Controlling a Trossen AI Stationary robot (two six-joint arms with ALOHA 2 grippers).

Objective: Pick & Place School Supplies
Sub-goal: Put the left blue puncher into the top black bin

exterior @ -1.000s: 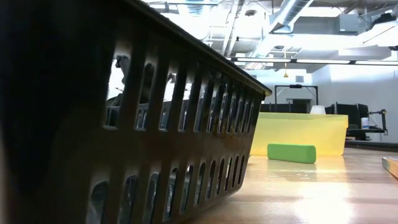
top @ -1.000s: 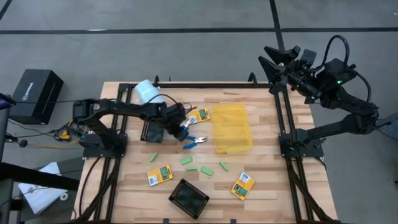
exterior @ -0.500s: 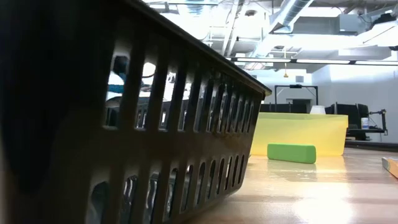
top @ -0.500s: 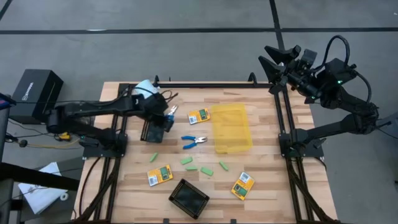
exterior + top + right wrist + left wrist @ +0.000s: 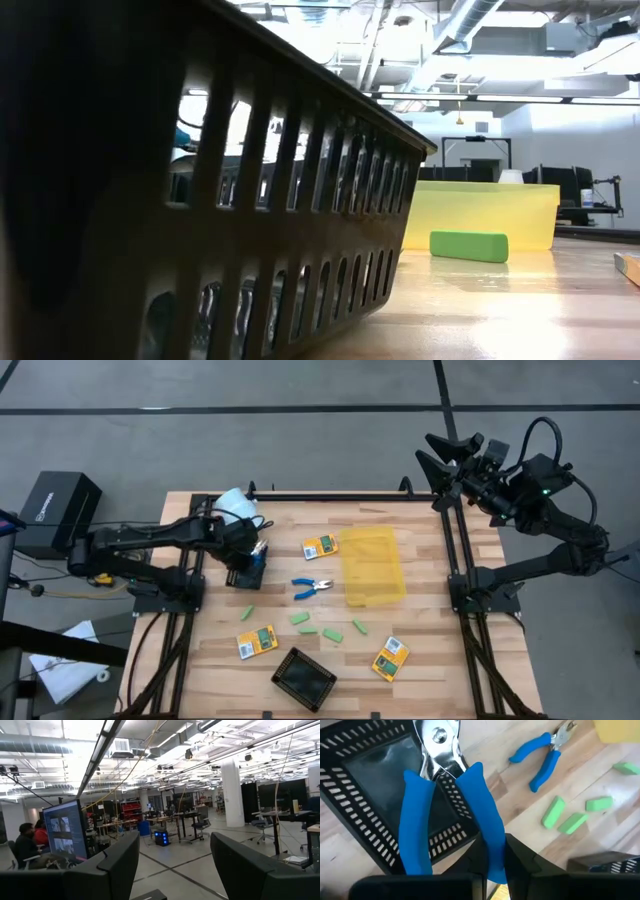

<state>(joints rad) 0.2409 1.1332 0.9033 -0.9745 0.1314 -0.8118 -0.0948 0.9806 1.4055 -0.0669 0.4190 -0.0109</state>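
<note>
Blue-handled metal pliers (image 5: 445, 800) hang in the left gripper (image 5: 254, 550), jaws clamped, above the far-left black slotted tray (image 5: 365, 785); right gripper (image 5: 440, 460) raised, jaws wide.

The right gripper (image 5: 175, 865) fingers stand spread at the frame's bottom; a monitor (image 5: 64, 831) and a seated person (image 5: 25, 847) sit at left.

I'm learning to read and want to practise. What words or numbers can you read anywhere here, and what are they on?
No text here can be read.
Black box beside the table: a pale line of print, too small to read.
Yellow-orange packs: green-white labels, print too small to read.
Monitor in the room behind: pictures only, nothing readable.
</note>
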